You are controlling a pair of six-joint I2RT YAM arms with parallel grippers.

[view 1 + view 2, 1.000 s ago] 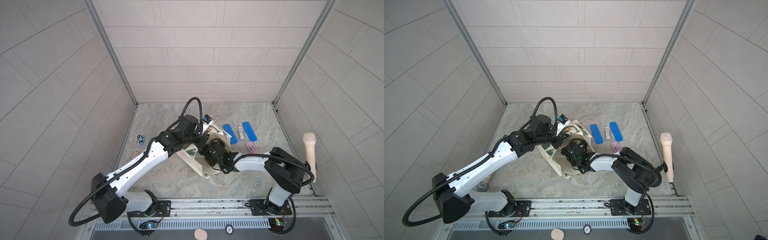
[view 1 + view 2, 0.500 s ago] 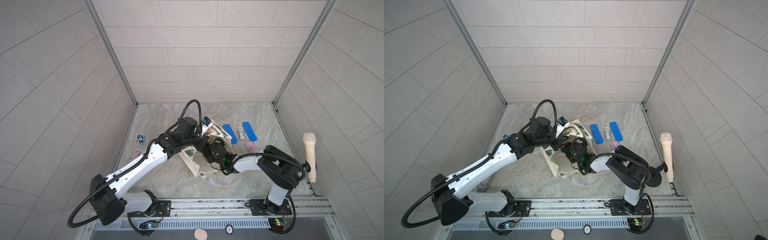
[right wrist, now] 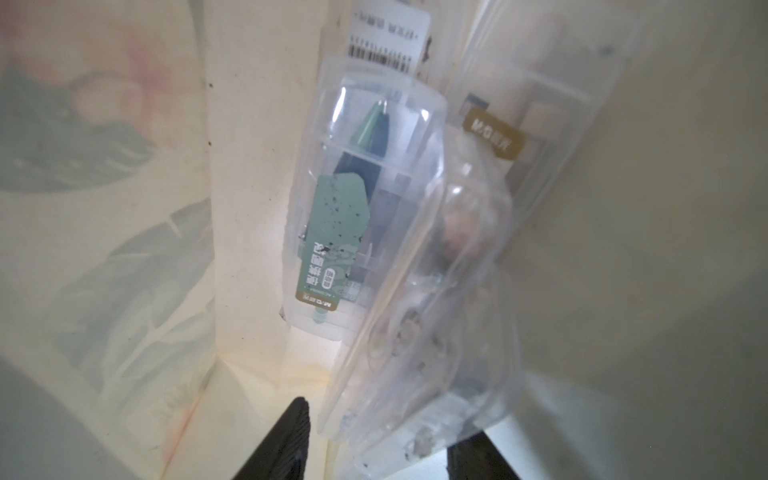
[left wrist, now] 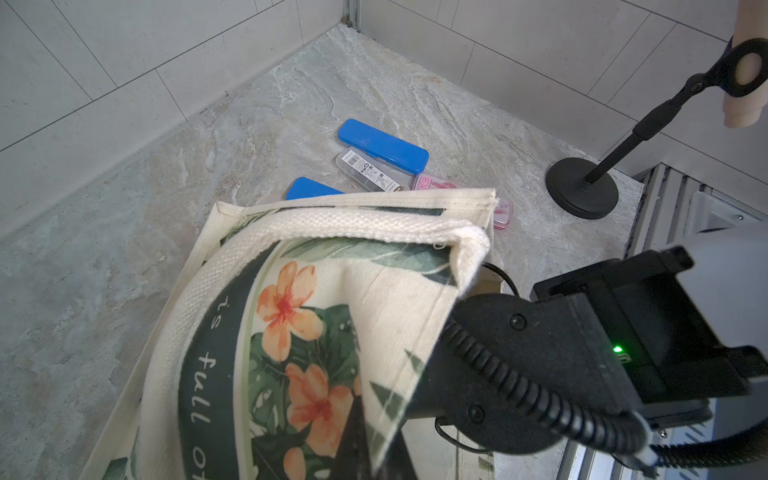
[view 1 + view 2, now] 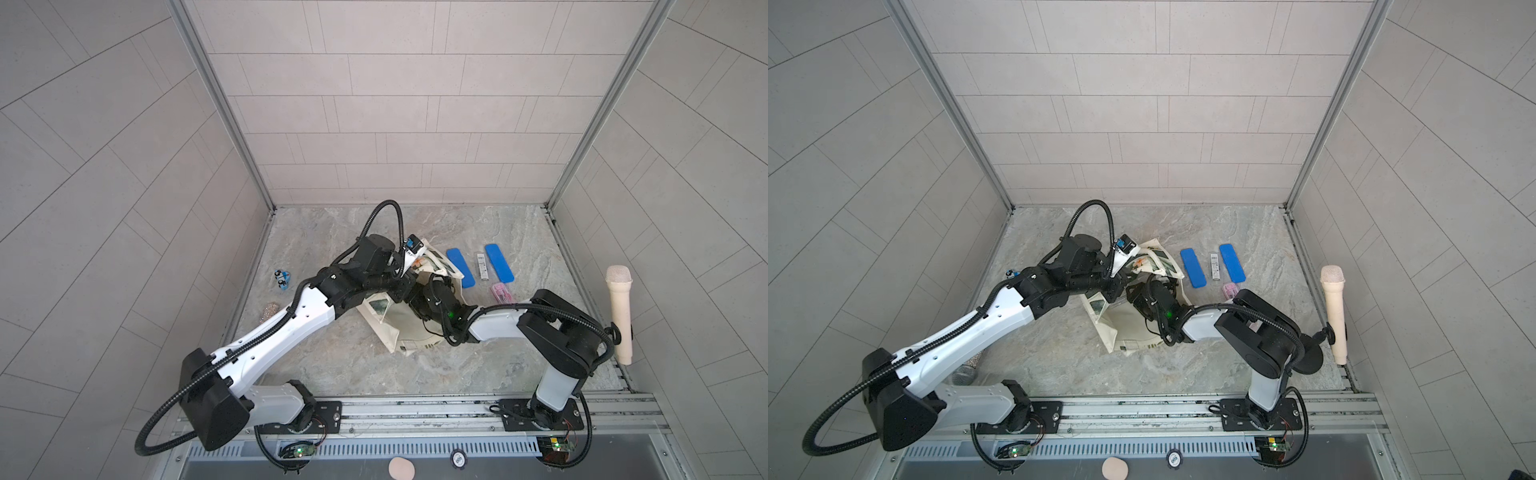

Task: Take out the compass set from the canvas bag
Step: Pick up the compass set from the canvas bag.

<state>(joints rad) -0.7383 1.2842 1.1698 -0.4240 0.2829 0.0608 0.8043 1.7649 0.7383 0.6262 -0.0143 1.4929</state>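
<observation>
I should square my right gripper (image 3: pixel 384 428) on the clear case (image 3: pixel 424 332), likely the compass set, and draw it straight back out of the canvas bag (image 3: pixel 124 249). The jaws stand half open astride it; a pinch I cannot confirm. A green-labelled case (image 3: pixel 332 232) lies beyond at 12 o'clock. My left gripper (image 5: pixel 400 286), clamped at the bag's 11 o'clock rim, holds the mouth up.

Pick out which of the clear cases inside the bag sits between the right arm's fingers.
The nearest clear case, no coloured label showing, flanked by both fingers. The green-labelled case and gold-labelled case lie deeper in the canvas bag.
</observation>
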